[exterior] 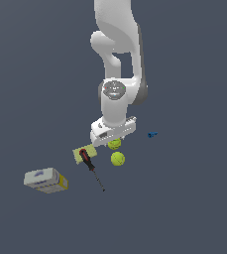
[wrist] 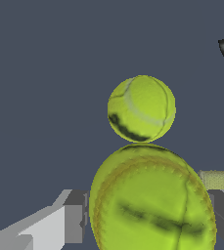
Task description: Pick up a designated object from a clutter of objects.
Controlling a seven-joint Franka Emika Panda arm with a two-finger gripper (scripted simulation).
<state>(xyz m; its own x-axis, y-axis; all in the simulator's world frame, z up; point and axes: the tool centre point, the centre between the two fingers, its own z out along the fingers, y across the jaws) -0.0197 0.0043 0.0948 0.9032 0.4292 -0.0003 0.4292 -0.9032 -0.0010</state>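
A white Franka arm [exterior: 116,59] reaches down from the top centre of the exterior frame, its gripper [exterior: 113,135] lowered over the clutter at mid-frame. In the wrist view the fingers [wrist: 73,223] stand on either side of the designated tennis ball [wrist: 152,200], which fills the lower centre of that frame; they sit close against its sides, but whether they are already pressing it cannot be told. In the exterior view that ball [exterior: 114,144] peeks out just below the gripper body and appears to rest on the surface, so the approach looks done while the squeeze and the lift look still to come.

The surface is a flat, featureless slate-grey plane that fills both frames; no walls, edges or furniture show.

A white-and-yellow box [exterior: 46,180] lies at lower left, well apart. A pale yellow-green flat block [exterior: 85,154] sits just left of the gripper, with the red-handled screwdriver [exterior: 91,167] lying across it, its shaft pointing to lower right. The second tennis ball [exterior: 117,158] lies just below the first. A tiny blue piece [exterior: 152,134] rests to the right, apart.
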